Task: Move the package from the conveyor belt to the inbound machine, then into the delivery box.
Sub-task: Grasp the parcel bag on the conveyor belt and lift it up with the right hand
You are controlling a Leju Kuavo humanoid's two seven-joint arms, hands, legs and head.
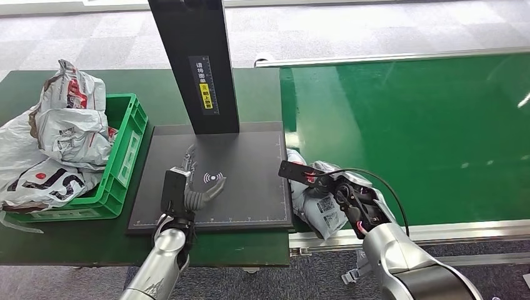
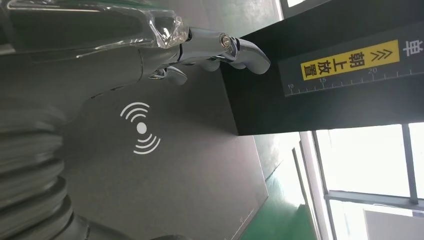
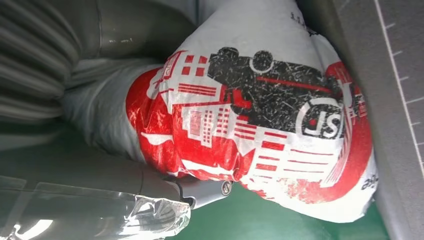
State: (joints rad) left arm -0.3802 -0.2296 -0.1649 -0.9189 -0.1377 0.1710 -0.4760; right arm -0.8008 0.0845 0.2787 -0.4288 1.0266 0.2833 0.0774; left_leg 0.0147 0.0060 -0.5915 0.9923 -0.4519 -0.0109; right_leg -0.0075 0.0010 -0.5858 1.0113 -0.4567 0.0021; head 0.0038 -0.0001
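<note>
right hand: It is on the package at the near-left corner of the conveyor belt, hard against the edge of the scanner plate. In the right wrist view a finger lies against the bag's red-printed side, so you seem to have a hold, though how far the fingers close round it cannot be made out.

step in hand: By my reading you are at the pick-up, with the lift onto the inbound machine next. Gather enough of the soft bag that it does not sag out of the fingers, then raise it clear of the belt's metal rail and the plate's raised edge before you carry it left.

placing: Aim for the wave-mark in the middle of the plate, and keep the printed label where the machine can read it. Which face that needs is not shown.

left hand: It holds nothing and its fingers are apart, hovering over the plate close to the wave-mark. Move it aside or it will be in the bag's way.

black post: It stands at the far side of the plate, so keep the bag short of it.

green crate: Left of the plate, already heaped with bags. This looks like the delivery box.

hard to make out: The right hand's fingers behind the bag, the bag's underside, and how much room the crate has left.
</note>
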